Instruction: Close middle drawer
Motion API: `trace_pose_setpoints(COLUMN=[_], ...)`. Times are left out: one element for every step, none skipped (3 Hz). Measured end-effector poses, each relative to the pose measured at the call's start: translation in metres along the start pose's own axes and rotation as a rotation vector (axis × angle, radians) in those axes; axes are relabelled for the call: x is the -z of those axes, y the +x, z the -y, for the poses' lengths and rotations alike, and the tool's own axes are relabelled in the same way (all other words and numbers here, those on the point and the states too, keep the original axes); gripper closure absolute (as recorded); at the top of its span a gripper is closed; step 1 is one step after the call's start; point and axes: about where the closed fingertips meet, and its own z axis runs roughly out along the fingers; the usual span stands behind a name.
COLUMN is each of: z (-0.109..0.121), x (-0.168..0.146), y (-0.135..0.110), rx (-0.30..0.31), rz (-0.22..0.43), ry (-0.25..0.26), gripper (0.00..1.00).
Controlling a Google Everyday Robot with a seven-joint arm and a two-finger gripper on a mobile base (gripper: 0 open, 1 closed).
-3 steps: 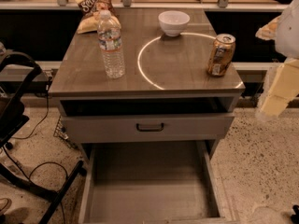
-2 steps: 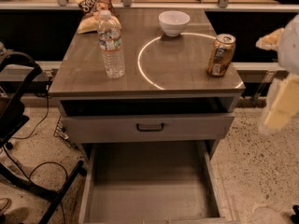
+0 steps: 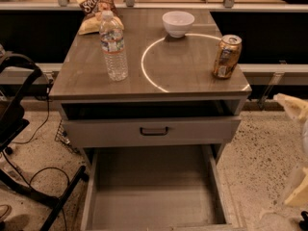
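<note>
The middle drawer (image 3: 154,196) is pulled far out at the bottom of the camera view. Its deep plain grey box is empty, and its front is cut off by the lower edge of the frame. Above it, another grey drawer front (image 3: 192,131) with a small dark bar pull (image 3: 154,131) stands slightly out under the cabinet top. My gripper (image 3: 298,150) shows as cream-coloured parts at the right edge. It is to the right of the cabinet, level with the drawers, and touches nothing.
On the cabinet top (image 3: 187,71) stand a water bottle (image 3: 113,46), a white bowl (image 3: 178,23), a gold can (image 3: 227,57) and a snack bag (image 3: 97,6). A black frame with cables (image 3: 19,143) stands on the floor to the left. Speckled floor (image 3: 255,162) lies to the right.
My gripper has moved down along the right edge, from level with the cabinet top to level with the drawers. The drawers and the things on top have not moved.
</note>
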Motion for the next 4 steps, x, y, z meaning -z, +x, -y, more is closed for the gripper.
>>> trace_pose_setpoints(z=[-0.050,-0.091,-0.091,-0.111], x=[-0.034,-0.060,-0.060,-0.086], y=[0.014,0.028,0.028,0.039], rx=[0.020,0.006,0.006,0.007], rz=[-0.087,-0.110,-0.108,-0.100], ry=[-0.023,-0.098,-0.101,-0.103], gripper=[0.00,0.00,0.00,0.00])
